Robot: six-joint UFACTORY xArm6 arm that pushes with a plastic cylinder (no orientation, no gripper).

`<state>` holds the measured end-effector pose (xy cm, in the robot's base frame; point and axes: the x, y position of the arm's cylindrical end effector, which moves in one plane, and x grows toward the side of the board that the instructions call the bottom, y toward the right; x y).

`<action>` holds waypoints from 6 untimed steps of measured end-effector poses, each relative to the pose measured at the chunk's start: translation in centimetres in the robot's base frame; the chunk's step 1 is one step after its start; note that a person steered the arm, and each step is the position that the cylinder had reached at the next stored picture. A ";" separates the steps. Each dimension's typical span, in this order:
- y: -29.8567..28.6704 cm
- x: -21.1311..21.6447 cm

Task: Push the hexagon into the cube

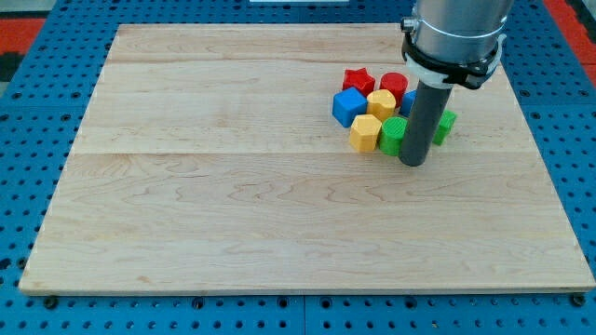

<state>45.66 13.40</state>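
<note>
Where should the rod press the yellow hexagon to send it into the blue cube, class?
No pincer here, so push rather than grip. The yellow hexagon lies just below and right of the blue cube. Set my tip against its lower-right face, where the green block crowds it, and push up-left.

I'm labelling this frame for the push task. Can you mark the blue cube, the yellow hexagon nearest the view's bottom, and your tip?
blue cube (347,106), camera view, its top face.
yellow hexagon (365,132), camera view, its top face.
my tip (413,163), camera view, the rod's very end.
</note>
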 end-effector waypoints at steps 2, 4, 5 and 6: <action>0.0 -0.2; -0.5 5.2; -5.1 3.4; -5.3 1.1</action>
